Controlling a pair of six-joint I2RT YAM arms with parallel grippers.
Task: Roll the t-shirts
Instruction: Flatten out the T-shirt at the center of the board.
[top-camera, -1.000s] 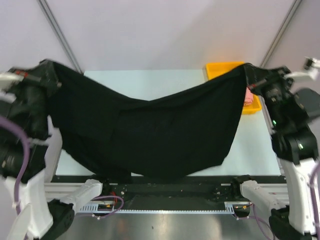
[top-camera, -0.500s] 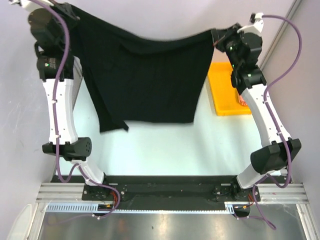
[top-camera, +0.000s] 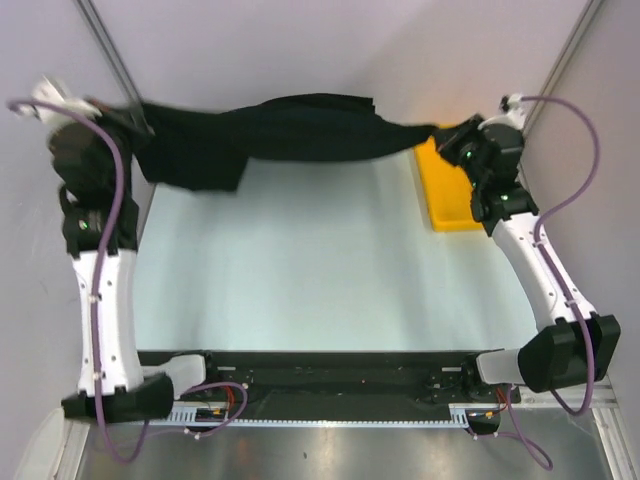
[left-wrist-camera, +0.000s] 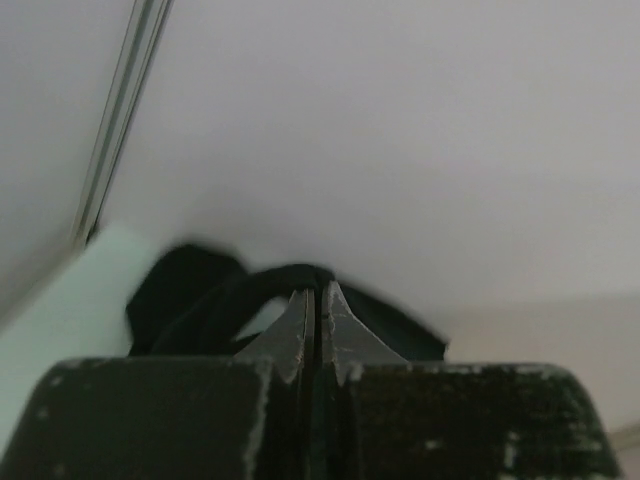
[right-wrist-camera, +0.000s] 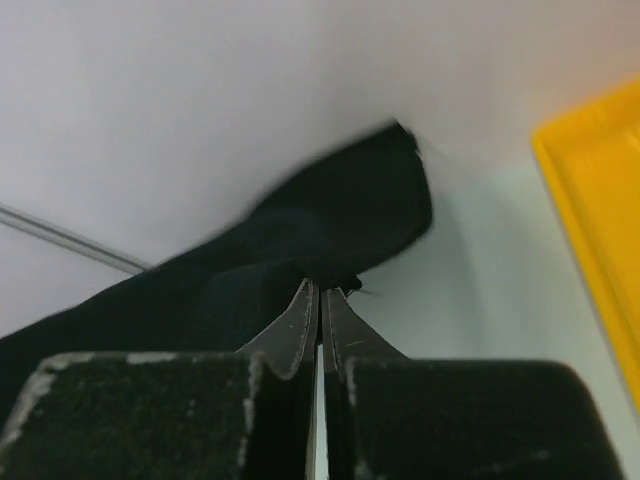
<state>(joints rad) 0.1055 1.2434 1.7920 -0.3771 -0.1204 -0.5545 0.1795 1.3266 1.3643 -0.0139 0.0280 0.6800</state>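
Observation:
The black t-shirt (top-camera: 290, 130) is stretched in a band in the air, high above the table, bunched and sagging on the left. My left gripper (top-camera: 138, 122) is shut on its left end over the far left corner; in the left wrist view the cloth (left-wrist-camera: 240, 295) runs out past the tips of the left gripper (left-wrist-camera: 316, 292). My right gripper (top-camera: 445, 138) is shut on its right end by the tray; the right wrist view shows the cloth (right-wrist-camera: 300, 240) at the tips of the right gripper (right-wrist-camera: 322, 288). The salmon-pink roll is out of view.
A yellow plastic tray (top-camera: 445, 195) stands at the far right of the table, partly behind my right arm, and shows in the right wrist view (right-wrist-camera: 600, 190). The pale green table top (top-camera: 300, 260) lies below. Slanted frame poles stand at the back corners.
Both grippers have dropped somewhat but are still high above the table. The shirt, which hung spread open between them, now hangs gathered in a narrow band in the air.

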